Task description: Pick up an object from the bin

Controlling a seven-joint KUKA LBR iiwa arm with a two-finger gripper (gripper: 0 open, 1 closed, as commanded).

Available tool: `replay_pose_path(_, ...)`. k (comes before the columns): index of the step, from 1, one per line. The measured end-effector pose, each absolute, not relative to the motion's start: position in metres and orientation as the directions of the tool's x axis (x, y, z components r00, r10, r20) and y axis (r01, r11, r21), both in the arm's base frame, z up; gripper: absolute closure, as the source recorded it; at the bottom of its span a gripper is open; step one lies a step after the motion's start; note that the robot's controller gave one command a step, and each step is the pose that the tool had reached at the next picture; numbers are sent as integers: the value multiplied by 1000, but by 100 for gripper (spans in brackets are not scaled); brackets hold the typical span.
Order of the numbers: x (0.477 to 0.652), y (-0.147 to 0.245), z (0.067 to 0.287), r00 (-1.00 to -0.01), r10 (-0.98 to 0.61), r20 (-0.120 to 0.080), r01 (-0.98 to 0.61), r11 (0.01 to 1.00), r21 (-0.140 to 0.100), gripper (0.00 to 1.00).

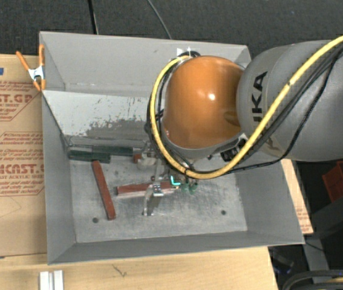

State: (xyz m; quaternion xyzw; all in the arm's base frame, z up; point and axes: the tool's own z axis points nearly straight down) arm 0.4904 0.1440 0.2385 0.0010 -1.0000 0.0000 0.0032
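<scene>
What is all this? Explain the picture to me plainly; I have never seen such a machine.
One camera looks down into a grey metal bin. The big grey arm with the orange cover, reaching in from the right, is a robot that should pick one thing out. Its hand is low over the bin's floor, at the end of a short reddish-brown stick lying flat. A longer reddish-brown stick lies slanted further toward the view's left, and a dark green bar lies along the back wall. Whether the hand holds anything I cannot tell.
</scene>
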Motion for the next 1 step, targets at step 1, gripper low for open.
replay_pose_path(1, 492, 143, 242, -1000, -1, -1, -1, 1000, 1, 0)
